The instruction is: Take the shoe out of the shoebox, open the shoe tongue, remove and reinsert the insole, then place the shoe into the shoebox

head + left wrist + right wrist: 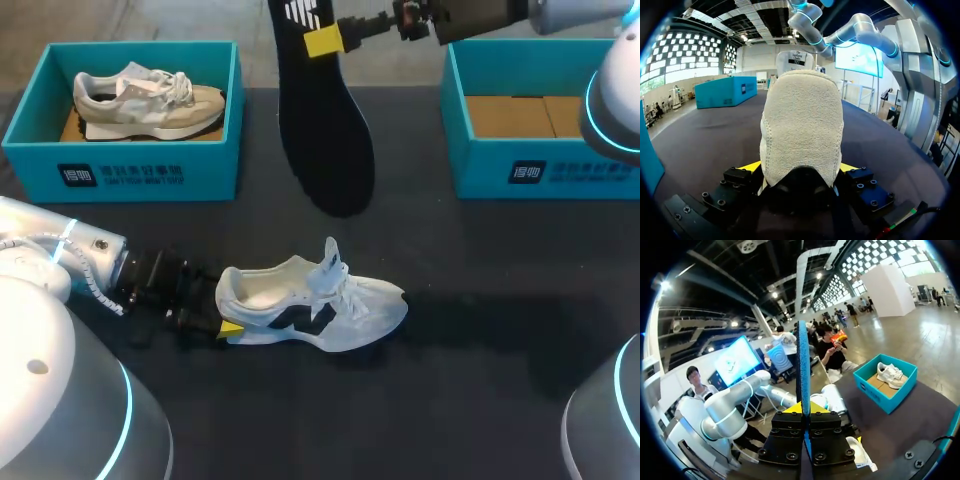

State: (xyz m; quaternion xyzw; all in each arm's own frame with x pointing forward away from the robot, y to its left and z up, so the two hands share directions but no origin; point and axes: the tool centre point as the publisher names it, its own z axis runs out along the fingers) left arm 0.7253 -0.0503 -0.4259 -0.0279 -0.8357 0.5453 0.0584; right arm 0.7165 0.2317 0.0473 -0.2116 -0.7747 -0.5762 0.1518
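Left gripper (800,169) clamps the shoe (320,305) by its heel, mid-tabletop (500,330) (bare toward the right edge); right gripper (325,42) pinches the insole (325,140), its top cut off.

Right fingers (322,42) hold the black insole (325,130) aloft; left fingers (230,328) clamp the white shoe (330,305) (heel end).

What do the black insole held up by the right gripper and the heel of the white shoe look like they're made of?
The insole is likely foam with a matte black face. It looks thin and flat, and shows blue edge-on in the right wrist view. The shoe heel is probably suede or a similar textile: off-white, with a fuzzy nap and a stitched seam.
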